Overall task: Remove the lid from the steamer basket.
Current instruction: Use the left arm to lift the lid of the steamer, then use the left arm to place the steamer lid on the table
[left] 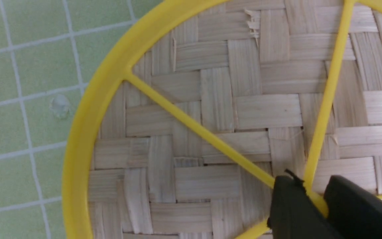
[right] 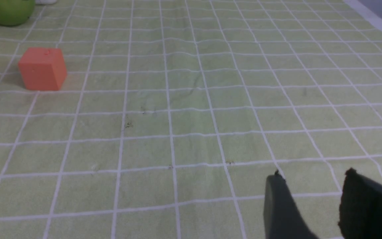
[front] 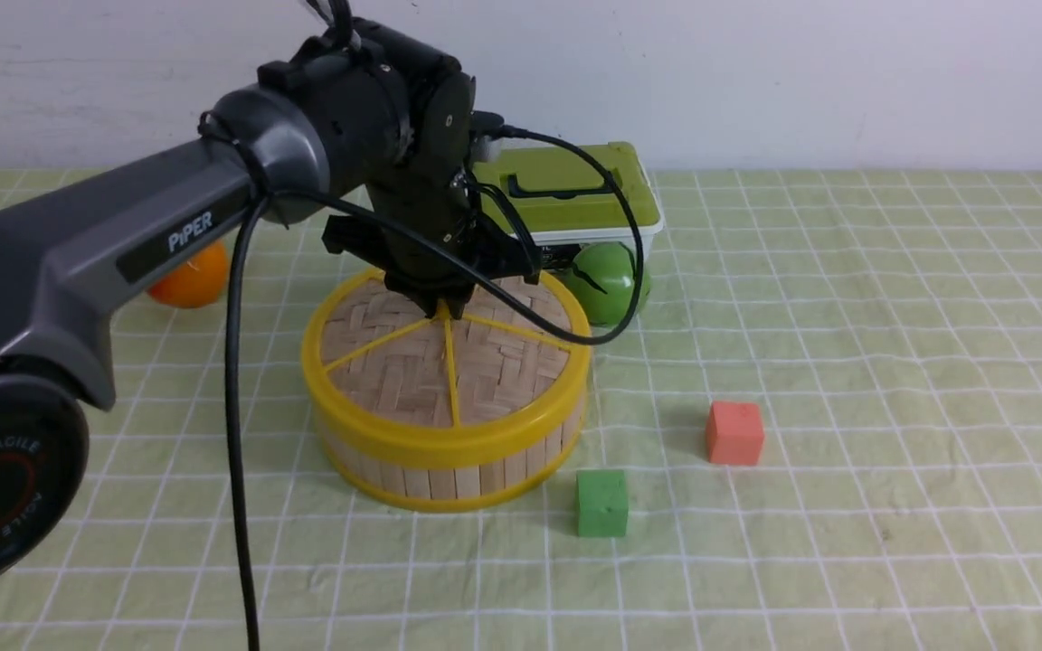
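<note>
Left gripper (front: 442,309) comes down from above onto the middle of the lid (front: 412,371), its two dark fingers (left: 290,209) pinched close on the yellow centre knob (left: 317,199) where the spokes meet. The wrist view shows yellow plastic filling the narrow gap between them. The lid sits level on the steamer basket (front: 449,475), rim on rim with no gap showing. The basket stands left of the cloth's middle, roughly halfway between the near and far edges.

Right gripper (right: 313,176) hangs empty over bare tablecloth (front: 892,362) on the right side, its fingers apart and holding nothing.

Just behind the basket, toward the far edge, stand a white box with a green lid (front: 566,190) and a green apple (front: 611,280). An orange (front: 191,276) lies toward the far left corner. A red cube (front: 734,432) and a green cube (front: 601,503) rest to the basket's right, on the near side.

By these views the grasp step looks complete and the lift has not begun. The next move calls for a straight, level rise with the grip held firm, since a small knob could slip or tip the disc. If the rim binds, the light basket may come up with it. The lid then needs bare cloth to land on, clear of the two cubes.
</note>
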Robot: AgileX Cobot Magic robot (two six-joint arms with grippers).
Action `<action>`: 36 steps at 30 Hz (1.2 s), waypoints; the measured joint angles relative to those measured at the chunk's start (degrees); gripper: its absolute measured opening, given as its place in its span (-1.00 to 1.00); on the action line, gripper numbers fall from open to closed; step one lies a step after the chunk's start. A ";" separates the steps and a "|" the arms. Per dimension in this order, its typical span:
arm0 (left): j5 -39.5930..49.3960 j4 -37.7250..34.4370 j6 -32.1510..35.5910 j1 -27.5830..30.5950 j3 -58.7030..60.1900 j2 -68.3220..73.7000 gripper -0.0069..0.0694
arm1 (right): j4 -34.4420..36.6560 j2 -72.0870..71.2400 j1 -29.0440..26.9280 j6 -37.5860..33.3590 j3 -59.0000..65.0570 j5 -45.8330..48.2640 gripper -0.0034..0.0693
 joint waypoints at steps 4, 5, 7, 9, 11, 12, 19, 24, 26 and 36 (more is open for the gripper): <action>2.26 0.18 0.00 0.00 -2.28 -2.30 -0.54 | 0.00 0.00 0.00 0.00 0.00 0.00 -0.24; 2.70 0.56 0.00 0.00 -2.99 -3.90 -0.54 | 0.00 0.00 0.00 0.00 0.00 0.00 -0.24; 3.56 2.02 0.59 0.00 -3.81 -7.87 -0.54 | 0.00 0.00 0.00 0.00 0.00 0.00 -0.24; 5.00 4.18 1.22 0.00 -4.21 -11.60 -0.54 | 0.00 0.00 0.00 0.00 0.00 0.00 -0.24; 7.94 7.21 1.89 0.28 -4.11 -17.62 -0.54 | 0.00 0.00 0.00 0.00 0.00 0.00 -0.24; 9.28 8.85 1.96 1.02 -3.11 -20.86 -0.54 | 0.00 0.00 0.00 0.00 0.00 0.00 -0.24; -0.81 11.33 -5.40 12.60 20.72 -33.28 -0.54 | 0.00 0.00 0.00 0.00 0.00 0.00 -0.24; -15.21 11.33 -9.64 18.22 37.48 -31.62 -0.54 | 0.00 0.00 0.00 0.00 0.00 0.00 -0.24; -18.95 11.93 -10.83 20.11 41.26 -29.38 -0.54 | 0.00 0.00 0.00 0.00 0.00 0.00 -0.24; -28.89 14.17 -15.14 22.18 43.33 -17.35 -0.54 | 0.00 0.00 0.00 0.00 0.00 0.00 -0.24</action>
